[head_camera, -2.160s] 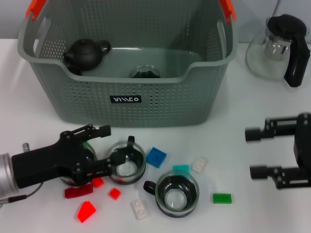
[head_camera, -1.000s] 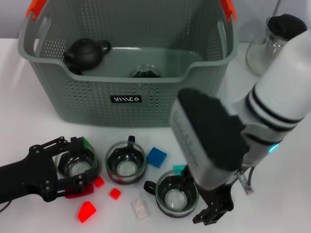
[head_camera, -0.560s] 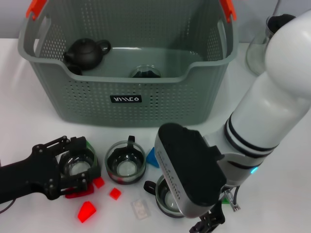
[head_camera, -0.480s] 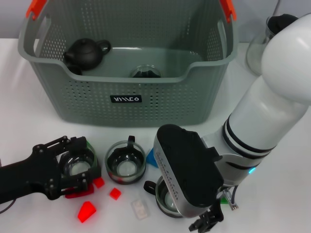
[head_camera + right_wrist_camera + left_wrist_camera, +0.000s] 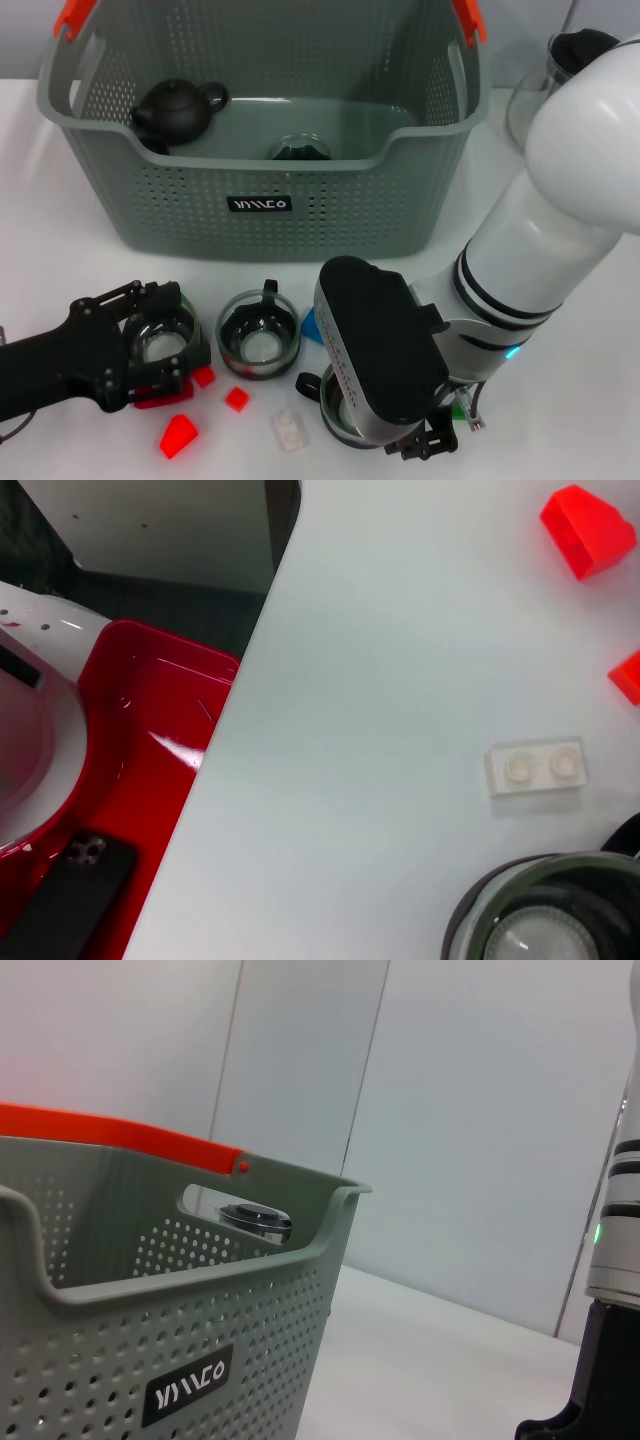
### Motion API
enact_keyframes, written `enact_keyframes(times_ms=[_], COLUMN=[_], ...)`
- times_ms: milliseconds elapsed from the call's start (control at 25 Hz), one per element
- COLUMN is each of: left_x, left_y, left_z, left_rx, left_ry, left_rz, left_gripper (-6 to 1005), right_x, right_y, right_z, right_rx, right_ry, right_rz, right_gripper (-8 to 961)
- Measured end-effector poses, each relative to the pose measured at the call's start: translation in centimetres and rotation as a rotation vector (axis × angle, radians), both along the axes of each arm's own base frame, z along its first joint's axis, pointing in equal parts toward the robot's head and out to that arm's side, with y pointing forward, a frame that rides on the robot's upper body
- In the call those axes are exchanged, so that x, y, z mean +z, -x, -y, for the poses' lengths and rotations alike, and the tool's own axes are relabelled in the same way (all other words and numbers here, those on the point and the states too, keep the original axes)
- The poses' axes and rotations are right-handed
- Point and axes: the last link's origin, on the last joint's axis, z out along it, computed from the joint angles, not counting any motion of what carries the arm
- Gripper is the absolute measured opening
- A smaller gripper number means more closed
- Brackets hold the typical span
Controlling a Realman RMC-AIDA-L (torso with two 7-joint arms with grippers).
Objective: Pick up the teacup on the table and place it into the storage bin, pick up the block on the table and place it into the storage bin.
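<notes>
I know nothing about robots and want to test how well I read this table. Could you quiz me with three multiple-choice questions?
1. Where is the robot's left gripper?
A. At the leftmost teacup on the table
B. Inside the storage bin
C. Beside the glass pitcher

2. What colour are the storage bin's handle ends?
A. Blue
B. Orange
C. White

3. How does the middle teacup stand?
A. On its side
B. Upside down
C. Upright

Answers:
1. A: in the head view the left gripper sits at the leftmost teacup on the table, in front of the storage bin.
2. B: both handle ends show orange against the grey-green walls.
3. C: the middle teacup has its open mouth facing up.
</notes>
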Motion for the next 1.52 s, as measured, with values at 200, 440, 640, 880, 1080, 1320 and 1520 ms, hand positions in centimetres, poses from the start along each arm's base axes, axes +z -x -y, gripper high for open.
enact_keyframes(times_ms=[200, 440, 640, 880, 1080, 1320, 1520], left_x=[0.0, -0.2, -0.2, -0.2, -0.1, -0.1, -0.1], left_y=[0.0, 0.0, 0.0, 0.0, 0.0, -0.2, -0.8], left_z=[-0.1, -0.2, -0.2, -0.2, -0.3, -0.9, -1.7], left_rx=[0.0, 0.005, 0.006, 0.007, 0.008, 0.0, -0.023], left_ry=[-0.001, -0.001, -0.001, -0.002, -0.008, -0.015, -0.011], left_rz=[-0.002, 0.001, 0.0, -0.001, 0.0, -0.003, 0.003], left_gripper=[824, 824, 824, 823, 823, 823, 822], right_x=[0.0, 0.1, 0.6, 5.6, 12.2, 18.2, 20.3], right_y=[0.0, 0.1, 0.5, 2.4, 1.3, -0.7, 0.5], right_z=[0.0, 0.2, 0.4, 0.2, -0.9, -1.7, -3.8], right_rx=[-0.001, -0.003, -0.011, -0.089, -0.176, -0.225, -0.288], right_ry=[-0.001, 0.006, 0.014, 0.102, 0.129, 0.064, -0.117], right_rz=[-0.001, -0.003, -0.03, -0.321, -0.645, -1.135, -1.338], right_gripper=[456, 125, 65, 65, 65, 66, 66])
